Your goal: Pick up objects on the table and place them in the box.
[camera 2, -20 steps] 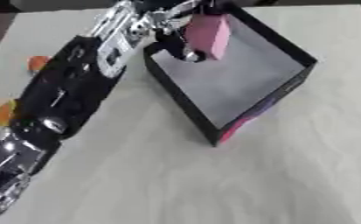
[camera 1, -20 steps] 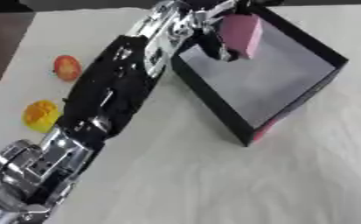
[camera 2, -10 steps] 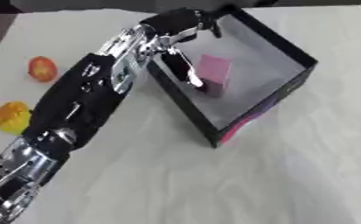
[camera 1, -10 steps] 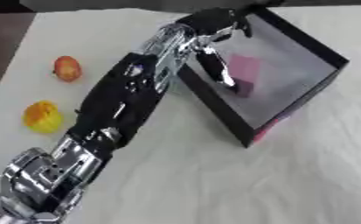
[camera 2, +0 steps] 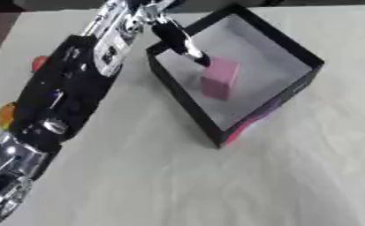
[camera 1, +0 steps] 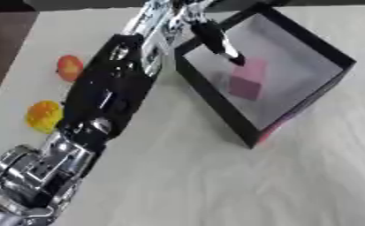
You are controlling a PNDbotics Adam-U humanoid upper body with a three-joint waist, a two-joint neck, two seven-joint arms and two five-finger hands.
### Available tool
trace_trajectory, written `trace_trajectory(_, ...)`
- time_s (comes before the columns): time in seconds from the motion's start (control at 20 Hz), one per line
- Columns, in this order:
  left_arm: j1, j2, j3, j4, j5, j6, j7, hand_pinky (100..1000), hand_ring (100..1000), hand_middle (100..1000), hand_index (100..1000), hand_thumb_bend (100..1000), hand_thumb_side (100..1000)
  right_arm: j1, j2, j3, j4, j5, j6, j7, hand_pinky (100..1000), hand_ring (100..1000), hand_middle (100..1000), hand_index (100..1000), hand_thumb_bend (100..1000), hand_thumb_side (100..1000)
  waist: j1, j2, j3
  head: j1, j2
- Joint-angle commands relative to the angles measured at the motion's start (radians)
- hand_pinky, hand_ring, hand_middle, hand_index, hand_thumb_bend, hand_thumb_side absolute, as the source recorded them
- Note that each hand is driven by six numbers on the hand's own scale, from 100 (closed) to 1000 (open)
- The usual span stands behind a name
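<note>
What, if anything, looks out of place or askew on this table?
Nothing stands out. The pink block sits inside the black box, with the left hand open above it. Two round orange and yellow objects wait on the table.

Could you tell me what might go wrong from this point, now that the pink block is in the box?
The left hand hangs over the box with its fingers clear above the pink block; if it dips while pulling back, it might drag or tip the block. The arm lies close along the box's near wall, so it could nudge the box. The two orange objects left of the arm might be knocked.
</note>
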State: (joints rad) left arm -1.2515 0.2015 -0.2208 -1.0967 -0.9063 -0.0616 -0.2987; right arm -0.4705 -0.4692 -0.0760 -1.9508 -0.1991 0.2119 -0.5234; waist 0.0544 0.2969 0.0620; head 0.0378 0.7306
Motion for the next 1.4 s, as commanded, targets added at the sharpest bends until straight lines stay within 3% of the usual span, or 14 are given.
trace_trajectory(0.05, -0.024, 0.158, 0.013, -0.058, 0.037, 0.048, -0.076, 857, 837, 809, 878, 922, 396, 0.013, -0.044, -0.006, -0.009, 0.001, 0.002, -0.001, 871, 855, 817, 916, 254, 348, 0.017, -0.048, 0.018, -0.033, 0.019)
trace_trajectory(0.3, 0.036, 0.337, 0.009, -0.037, 0.02, 0.087, -0.18, 872, 853, 812, 886, 944, 373, 0.048, -0.057, -0.005, 0.001, 0.017, 0.01, 0.011, 871, 856, 817, 916, 250, 356, 0.025, -0.06, 0.054, -0.064, 0.03)
trace_trajectory(0.5, 0.1, 0.395, 0.029, 0.037, -0.002, 0.113, -0.225, 871, 858, 816, 892, 921, 388, 0.058, -0.059, -0.007, 0.001, 0.024, 0.011, 0.013, 871, 856, 817, 916, 249, 357, 0.018, -0.058, 0.058, -0.066, 0.026)
trace_trajectory(0.9, 0.156, 0.377, 0.07, 0.213, -0.047, 0.152, -0.216, 867, 859, 814, 888, 908, 392, 0.053, -0.049, -0.007, -0.003, 0.021, 0.011, 0.012, 871, 856, 816, 916, 246, 359, 0.004, -0.046, 0.047, -0.052, 0.01)
trace_trajectory(1.15, 0.162, 0.352, 0.114, 0.307, -0.068, 0.182, -0.172, 845, 843, 809, 866, 823, 377, 0.05, -0.04, -0.006, -0.004, 0.022, 0.013, 0.012, 871, 856, 816, 916, 245, 364, -0.002, -0.034, 0.039, -0.034, -0.003)
trace_trajectory(1.4, 0.165, 0.325, 0.138, 0.355, -0.018, 0.186, -0.113, 816, 826, 817, 852, 750, 371, 0.041, -0.032, -0.004, -0.005, 0.023, 0.016, 0.013, 872, 856, 816, 916, 243, 367, -0.005, -0.021, 0.029, -0.023, -0.016)
